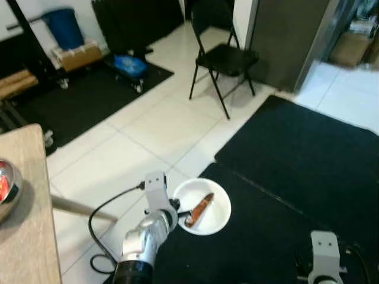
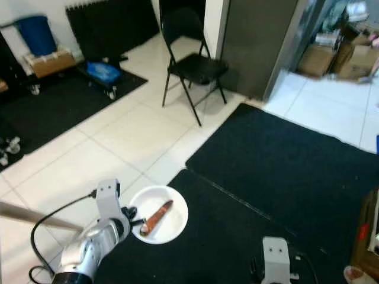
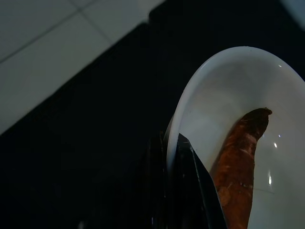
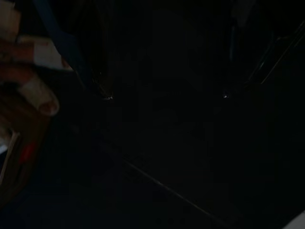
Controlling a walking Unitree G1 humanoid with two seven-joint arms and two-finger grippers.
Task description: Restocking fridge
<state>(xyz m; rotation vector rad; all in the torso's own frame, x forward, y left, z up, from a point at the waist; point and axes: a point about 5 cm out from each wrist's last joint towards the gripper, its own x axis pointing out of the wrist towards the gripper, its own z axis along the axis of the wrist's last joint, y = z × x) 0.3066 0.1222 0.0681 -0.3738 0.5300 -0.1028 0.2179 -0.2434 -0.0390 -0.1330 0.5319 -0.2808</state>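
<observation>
The left gripper (image 1: 179,208) clamps its two black fingers (image 3: 190,191) on the near rim of a white plate (image 1: 216,219), one finger over the rim and one under it, holding the plate level above the floor. On the plate, just beyond the fingertips, lies a reddish-brown sweet potato, angled from the gripped edge toward the plate's far side; the left wrist view shows its glossy skin running right alongside the upper finger. A black cable (image 1: 100,222) loops back from the silver left arm toward the robot.

Below the plate spreads a black mat (image 1: 308,160), its edge meeting white floor tiles (image 1: 148,130) on the arm's outer side. Farther out, straight ahead of the fingers, a black folding chair (image 1: 222,56) stands on the tiles beside a dark grey fridge (image 1: 290,35). To the far left of the gripper are a wooden tabletop (image 1: 26,207) bearing a metal bowl (image 1: 7,192), and, well beyond it, a blue bin (image 1: 64,26) and a cardboard box (image 1: 77,56) near the wall. Past the fridge, cardboard boxes (image 2: 331,56) sit in a doorway.

The right gripper's wrist (image 1: 324,251) hangs low over the mat; its wrist view is nearly black, and whether its fingers are open or closed cannot be told.
</observation>
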